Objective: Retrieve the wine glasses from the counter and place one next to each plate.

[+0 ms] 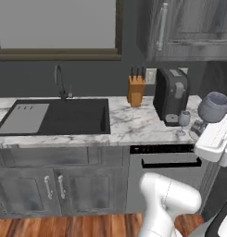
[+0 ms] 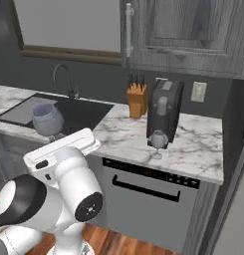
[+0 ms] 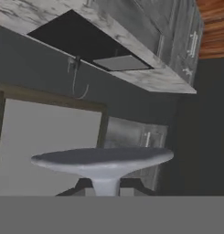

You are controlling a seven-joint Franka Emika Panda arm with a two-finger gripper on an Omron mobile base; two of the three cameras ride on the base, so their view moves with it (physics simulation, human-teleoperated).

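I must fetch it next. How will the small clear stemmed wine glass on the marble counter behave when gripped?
The small clear stemmed wine glass looks top-heavy: a rounded bowl on a thin stem, so a sideways nudge would likely tip it. Smooth and probably fragile; it may slip. The black coffee machine stands close behind.

You face a dark grey wall (image 1: 87, 78), a window (image 1: 54, 25) upper left, grey cabinets (image 1: 50, 185) below, wood floor (image 1: 64, 227) along the bottom.

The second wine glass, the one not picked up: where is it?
The second wine glass stands upright on the counter right in front of the black coffee machine, right of the knife block.
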